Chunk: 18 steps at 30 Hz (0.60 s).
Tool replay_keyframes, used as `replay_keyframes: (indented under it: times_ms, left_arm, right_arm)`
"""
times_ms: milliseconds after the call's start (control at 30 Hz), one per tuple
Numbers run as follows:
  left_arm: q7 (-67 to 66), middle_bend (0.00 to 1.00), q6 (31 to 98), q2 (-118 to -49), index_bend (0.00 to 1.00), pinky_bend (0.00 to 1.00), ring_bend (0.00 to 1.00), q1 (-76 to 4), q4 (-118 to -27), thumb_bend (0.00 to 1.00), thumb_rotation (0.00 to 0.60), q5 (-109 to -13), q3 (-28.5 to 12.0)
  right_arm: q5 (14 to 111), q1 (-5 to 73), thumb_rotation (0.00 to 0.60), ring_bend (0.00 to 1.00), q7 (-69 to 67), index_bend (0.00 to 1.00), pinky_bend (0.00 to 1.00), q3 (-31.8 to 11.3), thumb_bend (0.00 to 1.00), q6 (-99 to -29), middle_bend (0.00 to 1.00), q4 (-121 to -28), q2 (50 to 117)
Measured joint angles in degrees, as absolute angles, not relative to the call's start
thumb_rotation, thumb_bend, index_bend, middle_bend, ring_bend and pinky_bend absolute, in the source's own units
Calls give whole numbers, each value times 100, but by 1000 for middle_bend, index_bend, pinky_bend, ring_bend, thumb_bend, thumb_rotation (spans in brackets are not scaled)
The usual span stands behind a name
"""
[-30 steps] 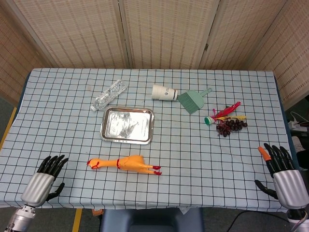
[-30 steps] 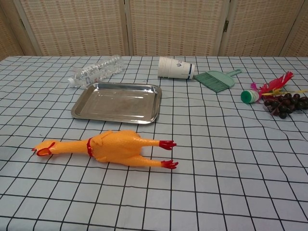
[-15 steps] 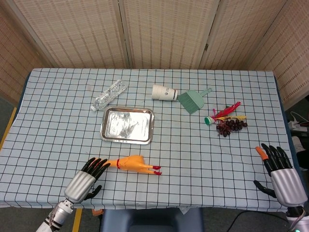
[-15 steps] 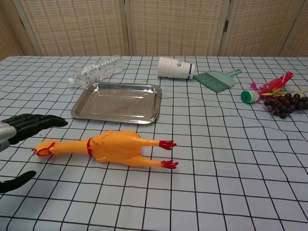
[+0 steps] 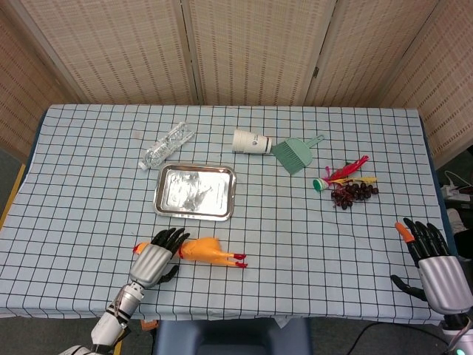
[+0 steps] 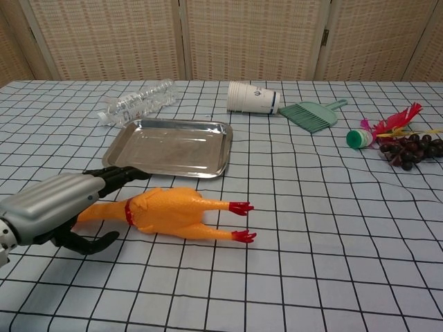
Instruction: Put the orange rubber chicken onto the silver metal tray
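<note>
Left robot hand (image 5: 157, 259) spread over the neck of the orange rubber chicken (image 5: 201, 251), fingers apart, not yet clasping it. Chicken lying on the desk (image 5: 74, 185) just in front of the silver metal tray (image 5: 195, 191). Far right of the tray, right robot hand (image 5: 434, 260) released, fingers apart, holding nothing.

My head camera looks steeply down on the whole table (image 5: 74, 185); my chest camera sits low at its near edge, facing twelve o'clock, sharing the tray (image 6: 118, 153) area.
</note>
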State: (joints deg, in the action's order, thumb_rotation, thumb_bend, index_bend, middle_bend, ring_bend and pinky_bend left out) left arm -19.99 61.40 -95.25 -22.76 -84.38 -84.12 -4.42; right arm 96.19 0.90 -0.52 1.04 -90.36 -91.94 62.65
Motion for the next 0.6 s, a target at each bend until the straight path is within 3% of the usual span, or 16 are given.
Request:
replay_keyframes:
  times_ms: [133,400,600]
  left_arm:
    - [-2059,0,6110,-9712,46,111,0,-2376,-8195,422,600,-8269,-528]
    - [-2076,0,6237,-10018,407,111,0,-2502,-7678,430,600,-8224,-558]
    - [-1930,68,6331,-10131,581,114,2,-2553,-7484,469,600,-8239,-529]
  right_arm:
    - [9573,105,600,0,-70,0,0,97,96,-8986,0,-9196,6250]
    - [9570,106,600,0,-119,0,0,104,96,-8980,0,-9218,6212]
    - [9540,131,600,0,-102,0,0,114,96,-8889,0,-9218,6216]
